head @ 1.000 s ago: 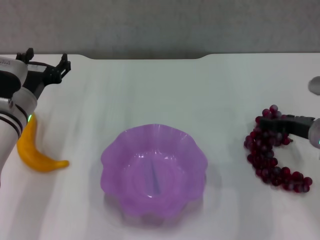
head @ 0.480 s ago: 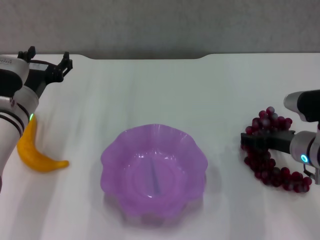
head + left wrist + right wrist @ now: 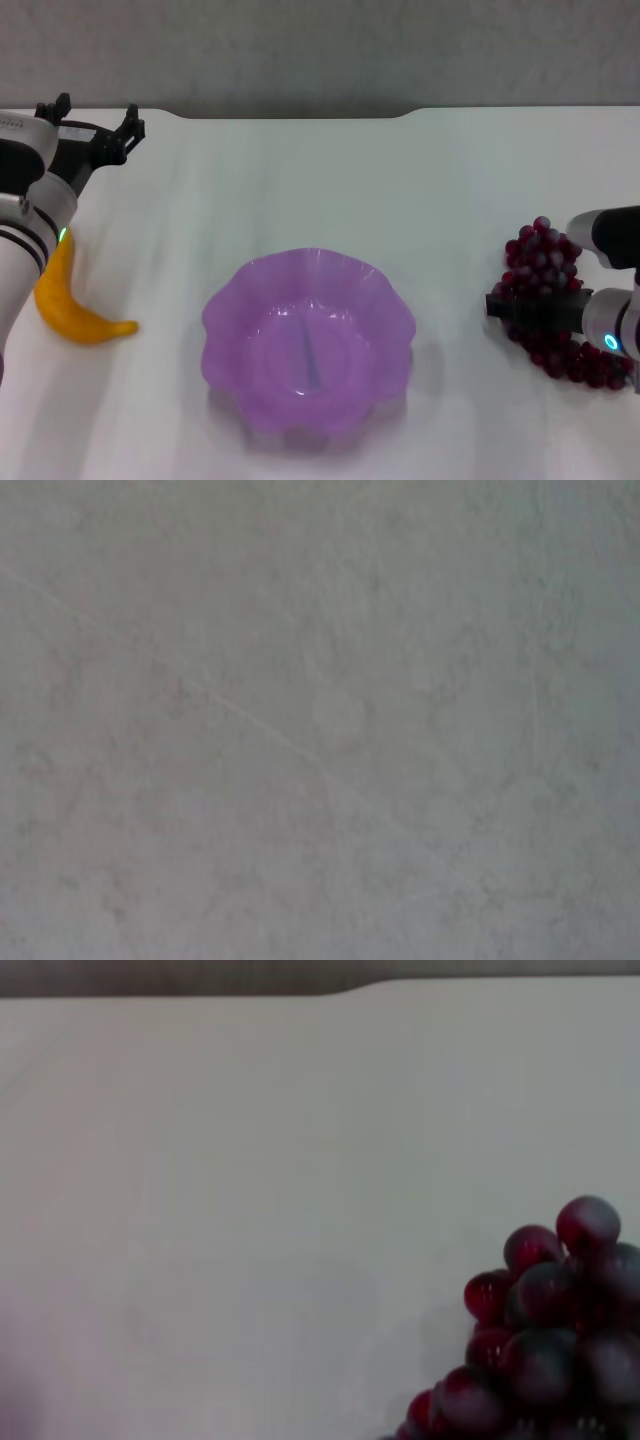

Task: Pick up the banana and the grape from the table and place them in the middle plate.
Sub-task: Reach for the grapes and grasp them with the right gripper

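The banana (image 3: pixel 72 305) lies on the white table (image 3: pixel 300 180) at the far left, partly behind my left arm. My left gripper (image 3: pixel 93 118) is open and empty, held near the table's far left corner, beyond the banana. The purple scalloped plate (image 3: pixel 215 325) sits at the centre front, empty. The grape bunch (image 3: pixel 543 262) lies at the right and also shows in the right wrist view (image 3: pixel 545 1330). My right gripper (image 3: pixel 512 306) lies across the middle of the bunch, covering part of it.
A grey wall (image 3: pixel 320 50) runs behind the table's far edge. Bare tabletop lies between the plate and each fruit. The left wrist view shows only a blank grey surface.
My right gripper came in from the right edge and now sits lower, across the grape bunch. The bunch looks slightly pushed together. The left arm, banana and plate have not moved.
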Action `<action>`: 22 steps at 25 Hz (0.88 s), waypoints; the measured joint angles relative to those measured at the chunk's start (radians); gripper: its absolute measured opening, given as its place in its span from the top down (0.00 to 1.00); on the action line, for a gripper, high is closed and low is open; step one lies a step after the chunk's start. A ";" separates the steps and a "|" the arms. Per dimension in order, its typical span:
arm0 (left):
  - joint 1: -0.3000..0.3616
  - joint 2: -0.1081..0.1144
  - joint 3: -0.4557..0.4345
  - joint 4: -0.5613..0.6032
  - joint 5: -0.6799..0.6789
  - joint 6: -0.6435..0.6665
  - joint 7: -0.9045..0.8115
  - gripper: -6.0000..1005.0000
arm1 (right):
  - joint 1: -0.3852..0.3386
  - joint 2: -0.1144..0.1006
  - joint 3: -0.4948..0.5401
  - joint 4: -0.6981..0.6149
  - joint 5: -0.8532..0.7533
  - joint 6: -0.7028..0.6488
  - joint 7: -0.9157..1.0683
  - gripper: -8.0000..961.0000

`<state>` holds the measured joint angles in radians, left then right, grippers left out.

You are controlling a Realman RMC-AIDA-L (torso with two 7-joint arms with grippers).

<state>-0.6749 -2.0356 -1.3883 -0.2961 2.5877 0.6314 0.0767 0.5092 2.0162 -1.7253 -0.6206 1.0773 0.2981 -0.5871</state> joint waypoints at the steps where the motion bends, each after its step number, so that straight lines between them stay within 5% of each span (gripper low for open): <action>1: 0.000 0.000 0.000 0.000 0.000 0.000 0.000 0.11 | 0.002 0.000 -0.006 0.005 0.000 -0.003 0.000 0.11; 9: 0.000 -0.002 0.000 -0.001 0.000 0.006 0.000 0.11 | 0.005 0.000 -0.011 0.022 0.007 -0.016 0.003 0.11; 14: 0.004 -0.002 0.000 -0.002 0.000 0.007 -0.003 0.11 | -0.002 0.000 -0.014 0.020 0.010 -0.043 0.003 0.24; 22: 0.004 -0.001 0.000 -0.002 0.000 0.009 -0.006 0.11 | 0.009 -0.005 -0.015 0.058 0.010 -0.055 -0.003 0.30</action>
<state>-0.6710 -2.0370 -1.3883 -0.2979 2.5878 0.6401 0.0709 0.5180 2.0114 -1.7404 -0.5623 1.0869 0.2431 -0.5905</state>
